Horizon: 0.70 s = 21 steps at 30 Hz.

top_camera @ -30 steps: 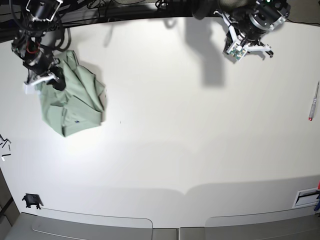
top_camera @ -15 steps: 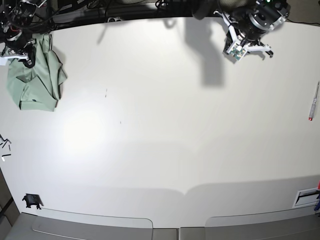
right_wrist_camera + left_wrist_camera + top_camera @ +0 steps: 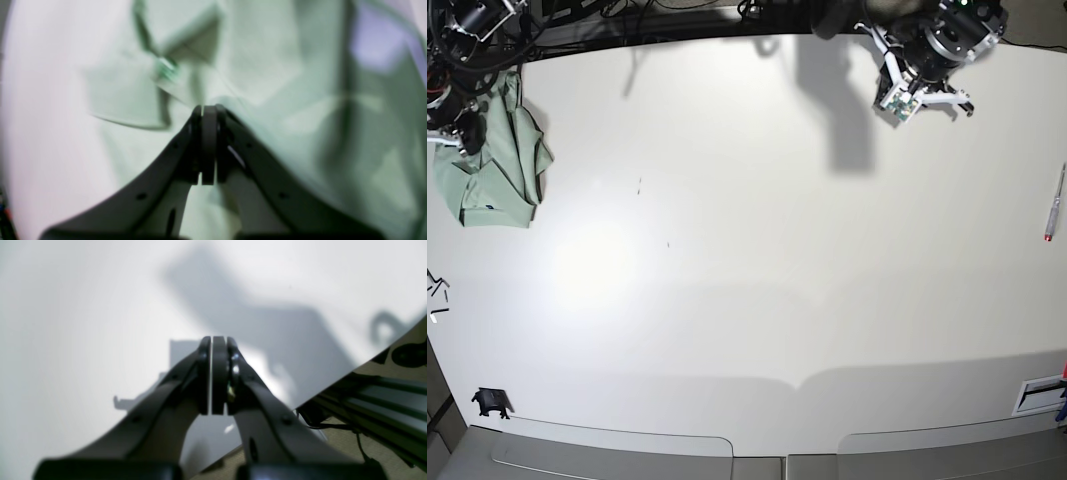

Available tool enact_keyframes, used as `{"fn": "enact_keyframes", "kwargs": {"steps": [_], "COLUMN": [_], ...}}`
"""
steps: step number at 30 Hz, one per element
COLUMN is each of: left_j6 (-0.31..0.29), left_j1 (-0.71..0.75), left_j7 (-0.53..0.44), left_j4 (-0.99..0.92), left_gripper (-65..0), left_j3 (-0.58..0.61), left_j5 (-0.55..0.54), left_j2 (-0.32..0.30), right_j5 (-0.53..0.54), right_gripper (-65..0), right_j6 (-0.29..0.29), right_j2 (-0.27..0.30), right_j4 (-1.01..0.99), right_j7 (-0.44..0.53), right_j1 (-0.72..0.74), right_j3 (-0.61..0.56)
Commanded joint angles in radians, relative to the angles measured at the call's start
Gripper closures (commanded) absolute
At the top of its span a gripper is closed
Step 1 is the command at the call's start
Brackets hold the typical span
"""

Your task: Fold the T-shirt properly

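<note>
The T-shirt [image 3: 495,165] lies crumpled in a pale green heap at the far left edge of the white table [image 3: 757,250]. My right gripper [image 3: 455,132] sits at the shirt's upper left. In the right wrist view its fingers meet at the tips, and my right gripper [image 3: 206,109] is shut on a gathered fold of the T-shirt [image 3: 283,83]. My left gripper [image 3: 927,95] hovers over the table's back right. Up close, my left gripper [image 3: 217,339] is shut with nothing in it, above bare table.
A red pen [image 3: 1054,205] lies near the right edge. A small black clip [image 3: 490,402] sits at the front left, and small dark bits [image 3: 435,285] lie at the left edge. A metal rail [image 3: 383,390] runs behind the table's back edge.
My right gripper has pulled the T-shirt leftward and back, from the table's left part to its far left edge. The left arm has stayed still.
</note>
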Motion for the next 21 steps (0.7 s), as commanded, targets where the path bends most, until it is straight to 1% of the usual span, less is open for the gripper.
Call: {"fn": "enact_keyframes", "kwargs": {"steps": [1, 3, 5, 7, 10, 12, 15, 16, 21], "left_j6": [0.001, 0.001, 0.001, 0.001, 0.004, 0.004, 0.004, 0.005, 0.008], "left_j1": [0.004, 0.004, 0.004, 0.004, 0.004, 0.004, 0.012, 0.023, 0.099], "left_j7": [-0.023, -0.023, -0.023, -0.023, -0.022, -0.01, 0.019, 0.018, 0.011], "left_j4": [0.017, 0.017, 0.017, 0.018, 0.021, 0.029, 0.062, 0.079, 0.09], "left_gripper": [0.0, 0.0, 0.0, 0.0, 0.0, 0.0, 0.0, 0.0, 0.0], "left_j3": [-0.001, -0.001, -0.001, -0.001, -0.001, -0.001, -0.001, -0.001, -0.001], "left_j5": [-0.005, -0.005, -0.006, -0.005, -0.006, -0.006, -0.005, -0.005, -0.005], "left_j2": [-0.006, -0.006, -0.006, -0.006, -0.006, -0.006, -0.005, -0.006, -0.005], "right_j5": [0.021, 0.047, 0.111, 0.18, 0.33, 0.449, 0.634, 0.693, 0.695], "right_gripper": [0.0, 0.0, 0.0, 0.0, 0.0, 0.0, 0.0, 0.0, 0.0], "right_j6": [0.013, 0.029, 0.067, 0.121, 0.217, 0.221, 0.221, 0.221, 0.221], "right_j2": [0.033, 0.037, 0.039, 0.039, 0.039, 0.039, 0.039, 0.039, 0.039], "right_j4": [0.014, 0.014, 0.015, 0.025, 0.066, 0.117, 0.229, 0.273, 0.499], "right_j7": [0.009, 0.003, -0.009, -0.046, -0.136, -0.218, -0.373, -0.382, -0.382], "right_j1": [0.014, 0.02, 0.02, 0.02, 0.019, 0.019, 0.013, 0.004, -0.095], "right_j3": [0.005, 0.005, 0.005, 0.005, 0.006, 0.006, 0.006, 0.006, 0.006]}}
